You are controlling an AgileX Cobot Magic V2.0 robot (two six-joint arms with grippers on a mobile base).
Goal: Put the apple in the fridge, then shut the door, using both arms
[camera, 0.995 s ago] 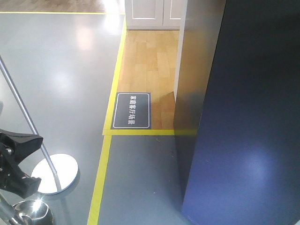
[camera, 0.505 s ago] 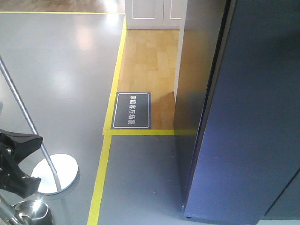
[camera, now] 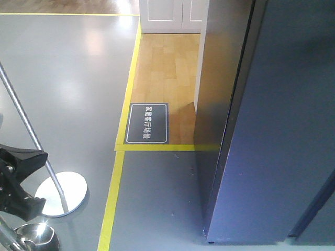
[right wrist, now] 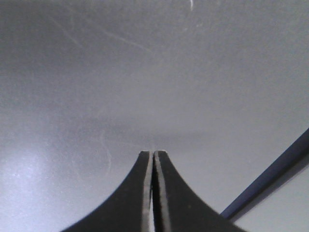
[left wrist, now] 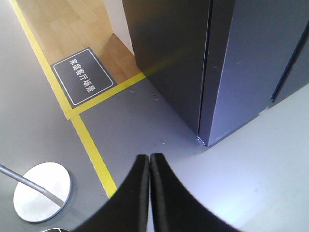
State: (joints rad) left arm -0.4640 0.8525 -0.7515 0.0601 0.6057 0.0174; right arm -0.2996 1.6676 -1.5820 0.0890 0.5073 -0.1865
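door [camera: 282, 130]: swung nearly flush against fridge [camera: 222, 78] since a second ago, only a thin seam left | apple: not visible (presumably inside) | left gripper [left wrist: 149, 162]: pincers together, empty | right gripper [right wrist: 153, 157]: pincers together, tips at door face, pushing | closing almost done

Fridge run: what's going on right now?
The fridge looks nearly or fully shut: the door lies flat against the cabinet edge, and no interior shows. The right hand is shut, empty, and right up against a grey panel, probably the door. The left hand is shut too, hanging over the floor beside the fridge. No apple in view.
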